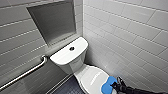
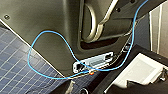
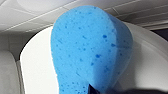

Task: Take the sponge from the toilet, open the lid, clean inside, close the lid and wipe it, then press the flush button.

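Observation:
The white toilet (image 1: 72,65) stands in the tiled corner with its glossy lid (image 1: 91,76) shut. In the middle of the tank top sits the dark round flush button (image 1: 71,48). My right gripper (image 1: 115,85) comes in from the lower right and is shut on the bright blue sponge (image 1: 108,85), which is at the lid's front right edge. The right wrist view has the sponge (image 3: 85,50) large and upright in front of the white lid (image 3: 37,65). Whether the sponge presses on the lid I cannot tell.
A steel grab bar (image 1: 25,73) runs along the left wall below a recessed niche (image 1: 53,21). White tiled walls close in on both sides. Dark blue tiled floor (image 2: 15,62) lies under the robot's body, with a thin blue cable (image 2: 50,33) looped across it.

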Controlling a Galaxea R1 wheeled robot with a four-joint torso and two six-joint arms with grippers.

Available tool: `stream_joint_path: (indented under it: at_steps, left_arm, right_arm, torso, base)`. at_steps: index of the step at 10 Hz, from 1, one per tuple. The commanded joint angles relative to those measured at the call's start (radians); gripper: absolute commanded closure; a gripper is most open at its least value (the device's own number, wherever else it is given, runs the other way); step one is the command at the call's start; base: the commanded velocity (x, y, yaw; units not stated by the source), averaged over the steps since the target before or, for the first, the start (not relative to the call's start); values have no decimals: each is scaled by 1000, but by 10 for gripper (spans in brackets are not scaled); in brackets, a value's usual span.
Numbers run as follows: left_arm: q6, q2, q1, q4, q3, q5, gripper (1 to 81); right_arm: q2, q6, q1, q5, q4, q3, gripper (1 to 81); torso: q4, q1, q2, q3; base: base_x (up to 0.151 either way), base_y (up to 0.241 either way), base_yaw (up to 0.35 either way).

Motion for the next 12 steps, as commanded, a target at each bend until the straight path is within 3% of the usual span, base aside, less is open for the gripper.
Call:
stream_joint_path:
  at_steps: [1, 6, 7, 8, 9, 12]
  left_arm:
    - [-1, -16, 27, -15, 29, 90, 10]
    - [0, -78, 27, -14, 118, 87, 10]
    - [0, -75, 26, -14, 118, 83, 10]
    - [2, -67, 21, -12, 118, 83, 10]
    - [2, -59, 15, -12, 118, 83, 10]
    - [8, -29, 1, -1, 100, 87, 10]
  right_arm:
    - [-196, 10, -46, 65, 12, 186, 811]
    - [-304, 14, -252, 139, -2, 276, 811]
    - [-354, 11, -299, 148, -62, 326, 811]
    - [-415, 13, -344, 143, -186, 409, 811]
    - [-473, 13, -396, 140, -255, 495, 811]
    - [-598, 0, -412, 192, -336, 757, 811]
  torso:
    - [0, 0, 0, 0]
    - [0, 0, -1, 0]
    - [0, 0, -1, 0]
    - [0, 0, -1, 0]
    - [0, 0, -1, 0]
    - [0, 0, -2, 0]
  base:
    - [0, 0, 0]
    - [0, 0, 0]
    - [0, 0, 0]
    - [0, 0, 0]
    - [0, 0, 0]
    - [0, 0, 0]
